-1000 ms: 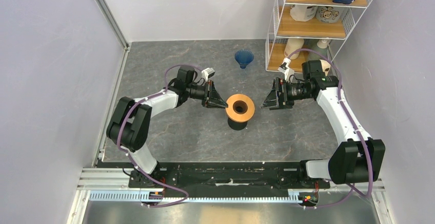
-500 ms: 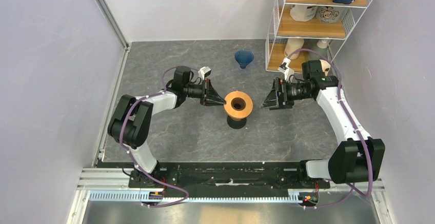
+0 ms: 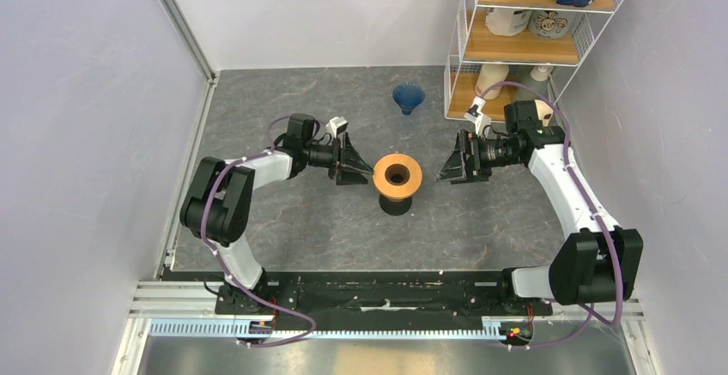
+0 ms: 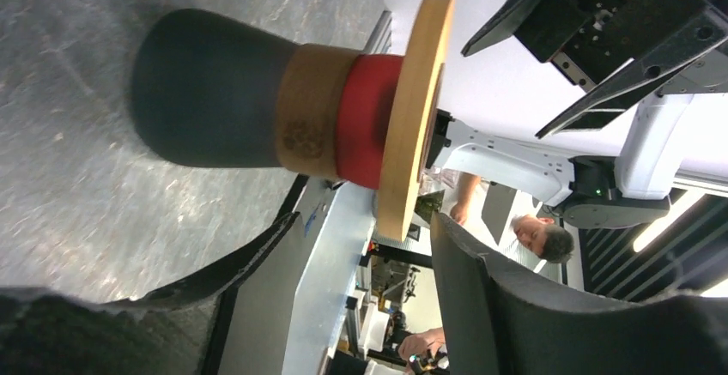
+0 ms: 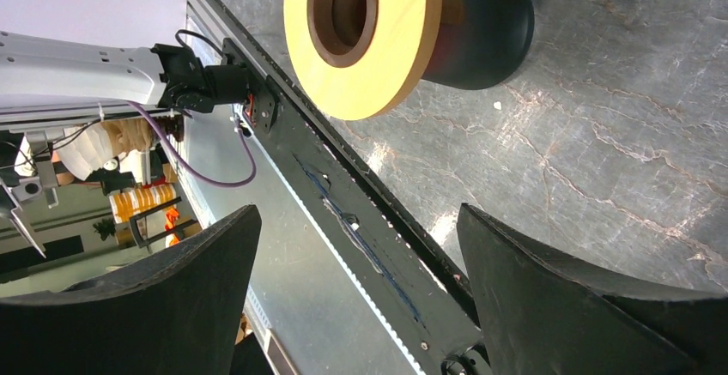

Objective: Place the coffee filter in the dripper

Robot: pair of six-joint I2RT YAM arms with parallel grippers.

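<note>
Blue and ribbed, the dripper [image 3: 409, 98] is sitting empty toward the far side of the table [image 3: 283, 100], so the task is looking barely begun. No coffee filter is showing in any view, and finding it, gripping it and seating it are all remaining. The left gripper [image 3: 359, 165] and right gripper [image 3: 446, 169] are both hanging spread and holding nothing, flanking the orange ring [image 3: 397, 176] on its dark red-and-black vessel [image 4: 232, 100]. The dripper is lying beyond them, well apart from both.
</note>
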